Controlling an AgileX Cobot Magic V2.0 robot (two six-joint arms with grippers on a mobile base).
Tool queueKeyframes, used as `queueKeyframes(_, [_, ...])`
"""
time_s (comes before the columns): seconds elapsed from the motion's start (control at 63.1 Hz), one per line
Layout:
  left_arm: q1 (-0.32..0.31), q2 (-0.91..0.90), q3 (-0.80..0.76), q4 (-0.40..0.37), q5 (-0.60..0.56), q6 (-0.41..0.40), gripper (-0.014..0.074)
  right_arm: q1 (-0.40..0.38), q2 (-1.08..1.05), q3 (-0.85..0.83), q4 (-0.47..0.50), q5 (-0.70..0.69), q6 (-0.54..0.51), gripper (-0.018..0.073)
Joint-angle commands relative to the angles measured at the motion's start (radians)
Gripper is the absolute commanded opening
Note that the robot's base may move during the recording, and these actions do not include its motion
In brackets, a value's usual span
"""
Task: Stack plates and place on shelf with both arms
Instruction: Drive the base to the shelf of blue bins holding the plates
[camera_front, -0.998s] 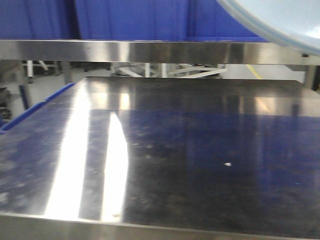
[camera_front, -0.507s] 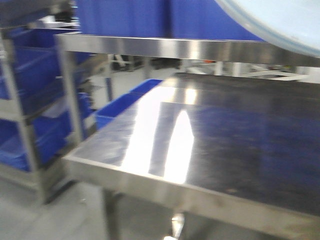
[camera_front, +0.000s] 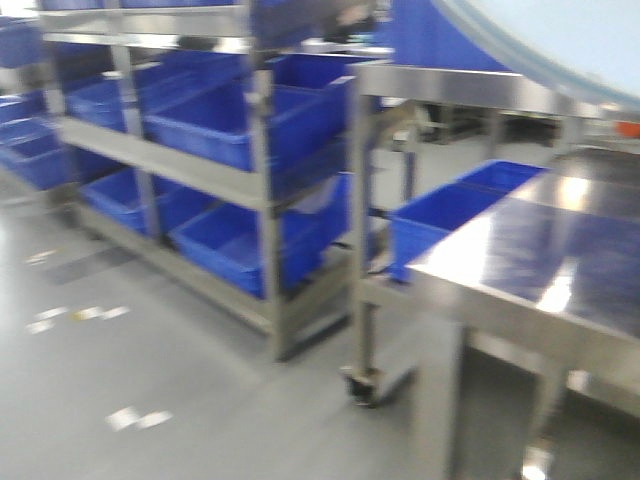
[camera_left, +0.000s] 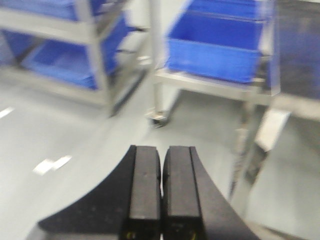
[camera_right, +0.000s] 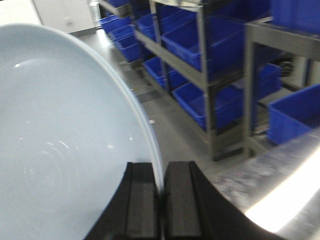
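A pale bluish-white plate (camera_right: 60, 140) fills the left of the right wrist view, held on edge. My right gripper (camera_right: 162, 172) is shut on its rim, one finger on each face. The same plate (camera_front: 560, 40) shows in the front view's top right corner; I cannot tell whether a second plate lies against it. The shelf (camera_front: 460, 88), a steel rack level with a shiny front rail, runs just below the plate. My left gripper (camera_left: 161, 155) is shut with nothing between its fingers and hangs over the grey floor, left of the table.
A steel rack of blue crates (camera_front: 200, 130) stands at the left. The dark steel tabletop (camera_front: 560, 250) is at the right, with a blue crate (camera_front: 450, 215) behind its corner. A caster wheel (camera_front: 362, 385) rests on the grey floor (camera_front: 150, 330).
The front view has swung left, from the tabletop to the crate rack and floor. The plate stays in the top right corner, still held.
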Motion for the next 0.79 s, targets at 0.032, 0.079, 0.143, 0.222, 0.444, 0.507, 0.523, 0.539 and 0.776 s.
queueKeyframes(0.032, [-0.006, 0.005, -0.029, 0.004, -0.080, -0.009, 0.0084, -0.006, 0.005, -0.030, 0.020, -0.099, -0.002, 0.0056])
queueKeyframes(0.079, [-0.006, 0.005, -0.029, 0.004, -0.080, -0.009, 0.0084, -0.006, 0.005, -0.030, 0.020, -0.099, -0.002, 0.0056])
queueKeyframes(0.143, [-0.006, 0.005, -0.029, 0.004, -0.080, -0.009, 0.0084, -0.006, 0.005, -0.030, 0.020, -0.099, -0.002, 0.0056])
queueKeyframes(0.222, [-0.006, 0.005, -0.029, 0.004, -0.080, -0.009, 0.0084, -0.006, 0.005, -0.030, 0.020, -0.099, -0.002, 0.0056])
queueKeyframes(0.444, [-0.006, 0.005, -0.029, 0.004, -0.080, -0.009, 0.0084, -0.006, 0.005, -0.030, 0.020, -0.099, -0.002, 0.0056])
queueKeyframes(0.507, [-0.006, 0.005, -0.029, 0.004, -0.080, -0.009, 0.0084, -0.006, 0.005, -0.030, 0.020, -0.099, -0.002, 0.0056])
queueKeyframes(0.523, [-0.006, 0.005, -0.029, 0.004, -0.080, -0.009, 0.0084, -0.006, 0.005, -0.030, 0.020, -0.099, -0.002, 0.0056])
queueKeyframes(0.539, [-0.006, 0.005, -0.029, 0.004, -0.080, -0.009, 0.0084, -0.006, 0.005, -0.030, 0.020, -0.099, -0.002, 0.0056])
queueKeyframes(0.776, [-0.006, 0.005, -0.029, 0.004, -0.080, -0.009, 0.0084, -0.006, 0.005, -0.030, 0.020, -0.099, -0.002, 0.0056])
